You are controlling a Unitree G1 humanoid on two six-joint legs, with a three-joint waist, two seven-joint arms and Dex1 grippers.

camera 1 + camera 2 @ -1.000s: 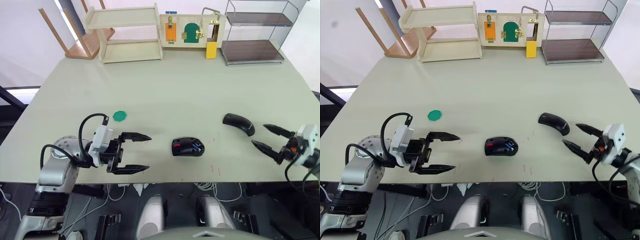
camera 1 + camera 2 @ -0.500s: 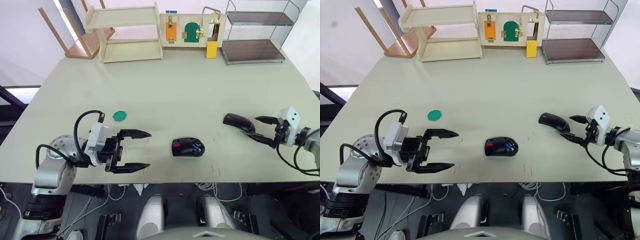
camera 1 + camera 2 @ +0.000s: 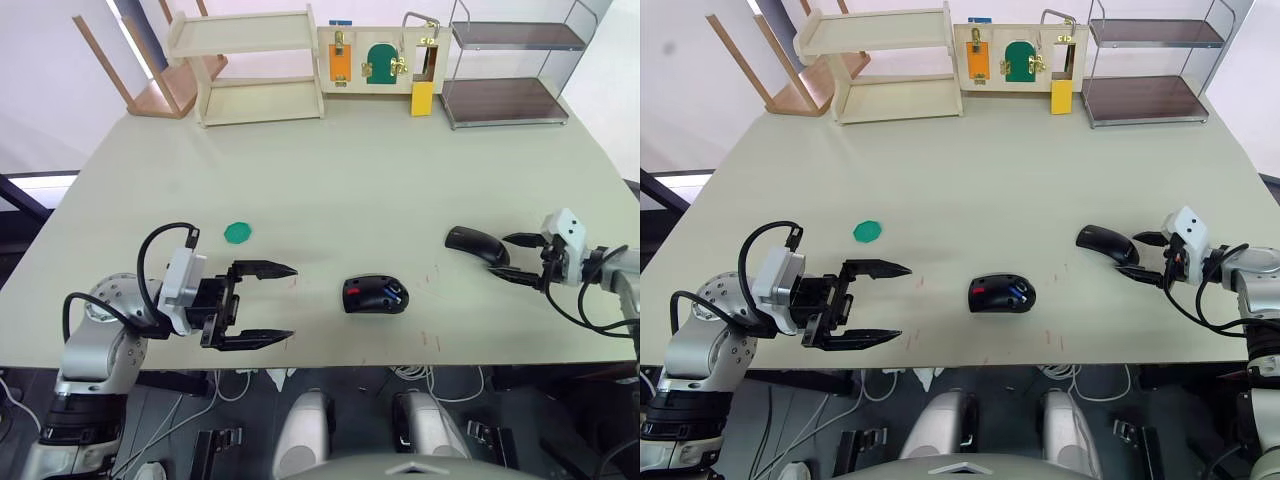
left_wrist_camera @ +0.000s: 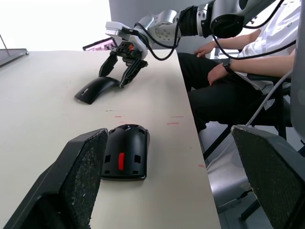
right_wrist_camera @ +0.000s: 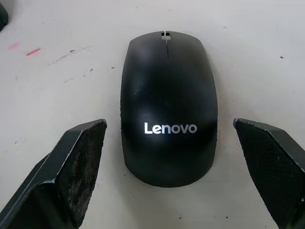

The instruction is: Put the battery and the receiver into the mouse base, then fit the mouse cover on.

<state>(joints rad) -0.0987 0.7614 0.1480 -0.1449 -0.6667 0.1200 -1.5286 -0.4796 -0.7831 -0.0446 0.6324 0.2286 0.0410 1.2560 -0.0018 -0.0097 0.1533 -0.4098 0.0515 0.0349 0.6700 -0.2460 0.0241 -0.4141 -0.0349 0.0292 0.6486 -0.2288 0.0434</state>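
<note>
While both pincers gape, right pincer (image 3: 517, 258) flanks mouse cover (image 3: 477, 244), left pincer (image 3: 270, 304) idle

We count: mouse base (image 3: 375, 295) ×1 | mouse cover (image 3: 477, 246) ×1 | battery (image 3: 396, 293) ×1 | green disc (image 3: 238, 232) ×1 | shelf racks ×2 | latch board (image 3: 380, 57) ×1

On the table (image 3: 400, 180) before us, the mouse base (image 3: 375, 295) lies at centre front, the mouse cover (image 3: 477, 246) to its right, our open right gripper (image 3: 519, 258) just beyond.
</note>
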